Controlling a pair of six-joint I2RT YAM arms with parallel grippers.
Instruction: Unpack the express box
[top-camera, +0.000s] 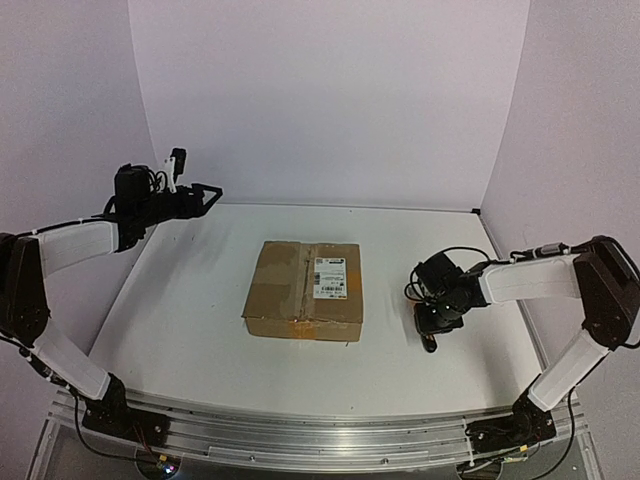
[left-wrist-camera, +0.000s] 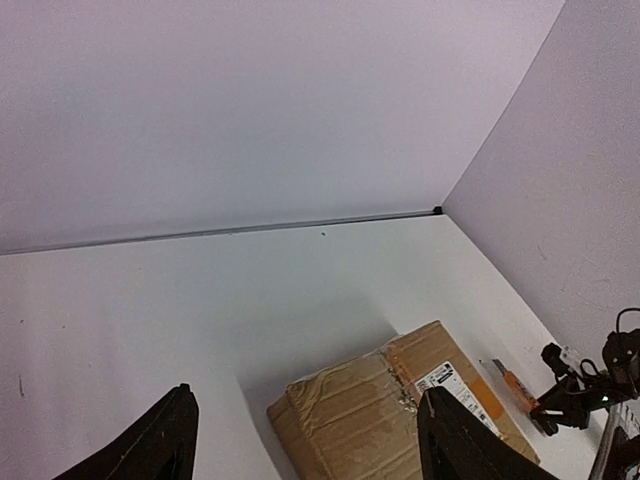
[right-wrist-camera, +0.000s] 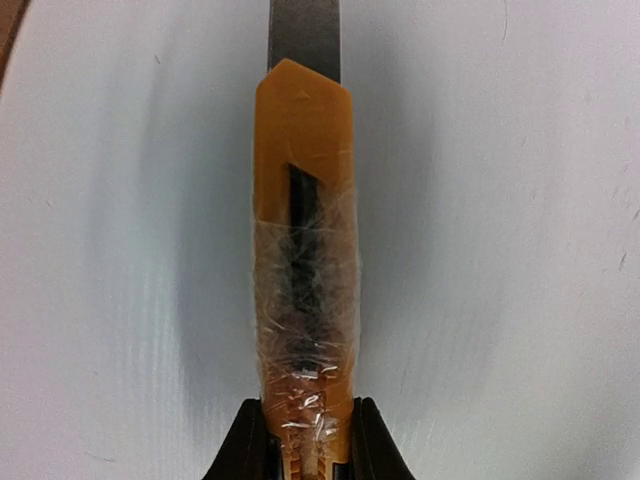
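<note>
Express box (top-camera: 305, 290): centre of worktop (top-camera: 190, 310), tape intact, unopened. Utility knife (right-wrist-camera: 303, 250): right of box, blade out, right fingers (right-wrist-camera: 245, 445) clenched on its handle. Left fingers (left-wrist-camera: 160, 440): spread, empty, raised left of box. Cutting and unpacking outstanding.

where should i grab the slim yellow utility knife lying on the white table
Grip the slim yellow utility knife at its rear handle end, fingers across the narrow sides, coming down from above. It lies flat on the white table with its grey blade out at the far end.
</note>
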